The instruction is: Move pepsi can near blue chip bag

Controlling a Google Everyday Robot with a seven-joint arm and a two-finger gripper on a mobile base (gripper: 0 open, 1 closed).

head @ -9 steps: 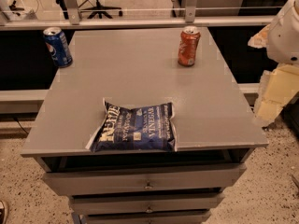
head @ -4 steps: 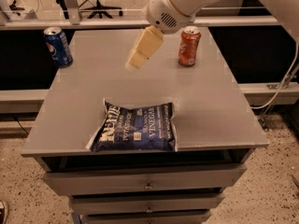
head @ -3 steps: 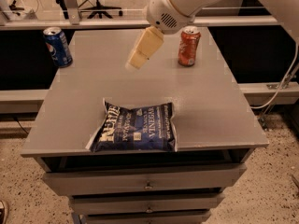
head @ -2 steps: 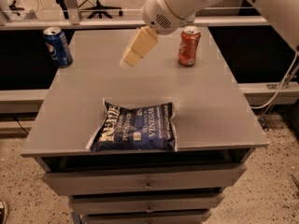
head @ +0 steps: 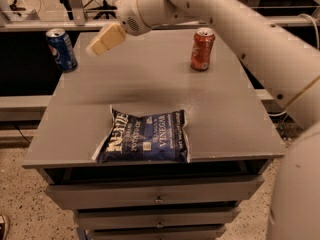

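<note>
The pepsi can [head: 62,50] stands upright at the far left corner of the grey table [head: 220,114]. The blue chip bag [head: 144,136] lies flat near the table's front edge, left of centre. My gripper [head: 104,40] hangs above the table's far left part, just right of the pepsi can and apart from it, its cream-coloured end pointing down-left toward the can. The white arm reaches in from the right across the top of the view.
An orange-red soda can [head: 202,49] stands upright at the far right of the table. Drawers [head: 157,194] sit under the tabletop. A railing and chair base lie behind the table. The floor is speckled.
The arm has swung in from the right and the gripper has moved left across the far side of the table toward the pepsi can. The cans and the bag have not moved.
</note>
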